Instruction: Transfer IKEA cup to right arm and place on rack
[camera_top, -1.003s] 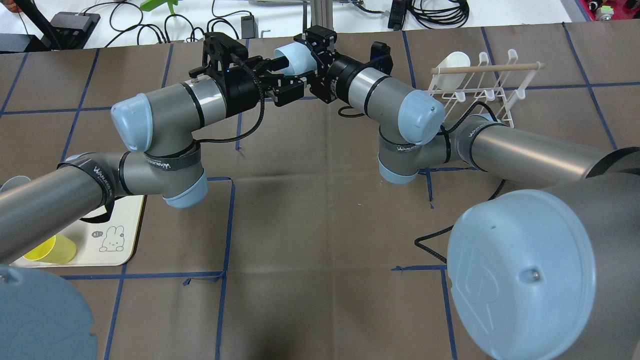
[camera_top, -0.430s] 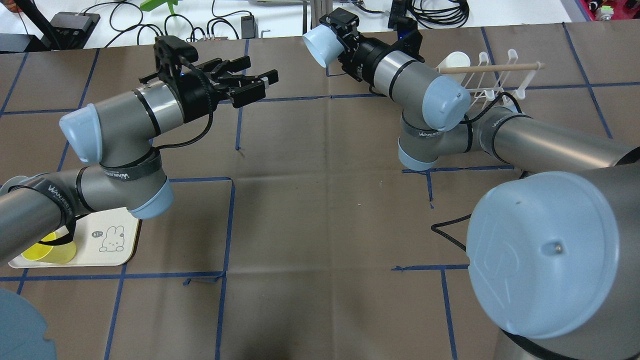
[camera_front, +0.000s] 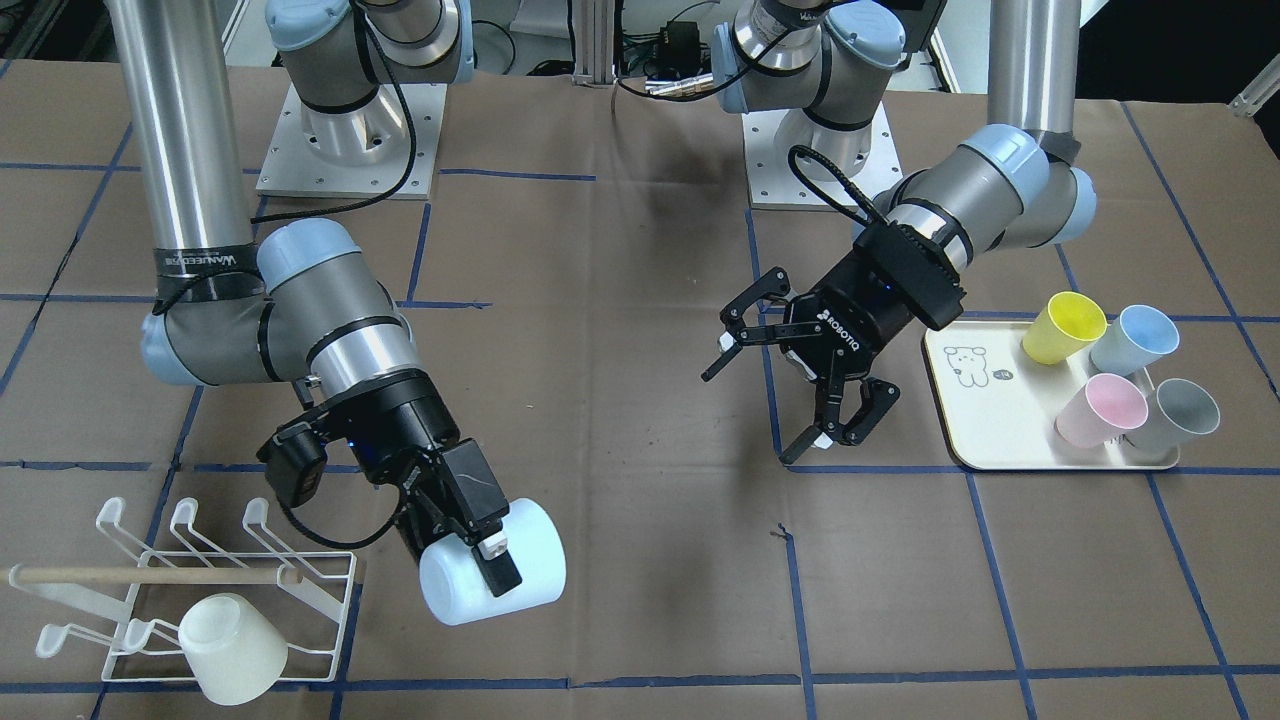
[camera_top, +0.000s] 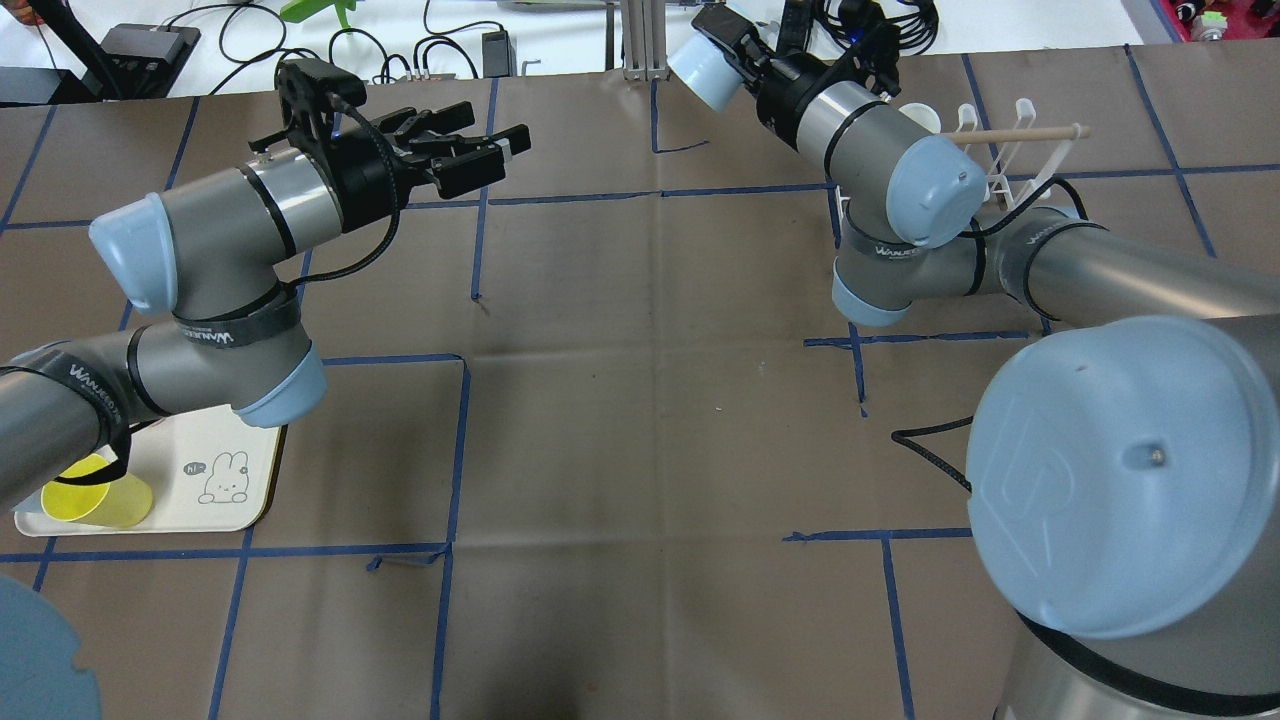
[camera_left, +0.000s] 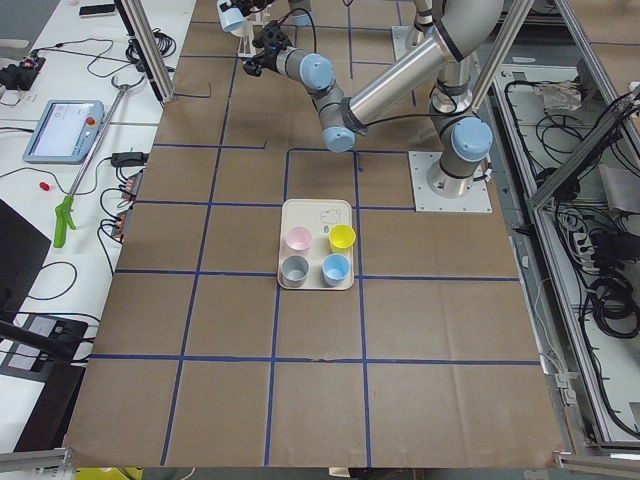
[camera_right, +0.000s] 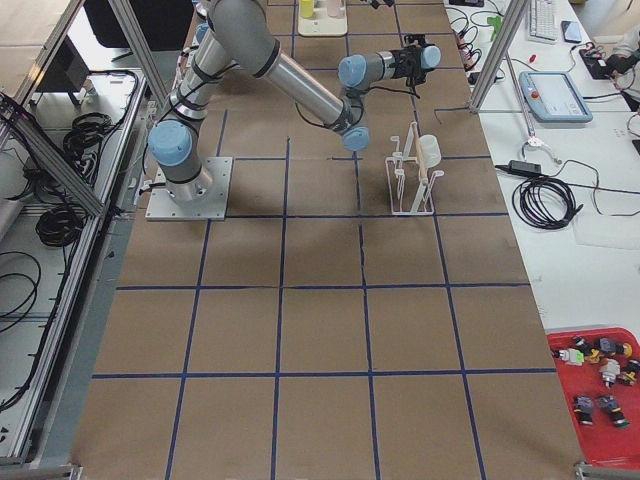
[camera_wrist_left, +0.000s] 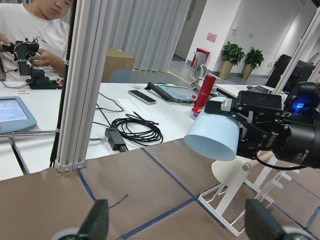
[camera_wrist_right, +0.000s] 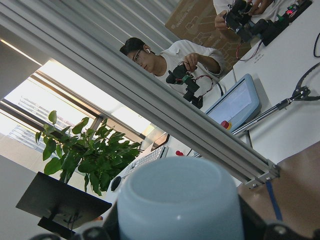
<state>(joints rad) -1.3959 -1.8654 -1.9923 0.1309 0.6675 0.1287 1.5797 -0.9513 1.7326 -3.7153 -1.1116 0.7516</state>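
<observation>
A pale-blue cup (camera_front: 495, 577) lies on its side in my right gripper (camera_front: 480, 560), which is shut on it and holds it above the table just beside the white wire rack (camera_front: 320, 570). From overhead the cup (camera_top: 700, 72) is at the far edge, left of the rack (camera_top: 1010, 170). The cup fills the bottom middle of the right wrist view (camera_wrist_right: 180, 200). In the left wrist view the cup (camera_wrist_left: 212, 137) hangs mouth down and to the left. My left gripper (camera_front: 753, 413) is open and empty over the table's middle left (camera_top: 505, 150).
A white cup (camera_front: 232, 647) hangs on the rack under its wooden dowel (camera_front: 150, 575). A cream tray (camera_front: 1000, 440) holds yellow, blue, pink and grey cups on my left side. An aluminium post (camera_top: 640, 40) stands at the far edge near the held cup.
One second ago both grippers met at the cup in the middle. My left gripper has drawn back to the left, open. My right arm has swung the cup right and farther out, toward the rack.
</observation>
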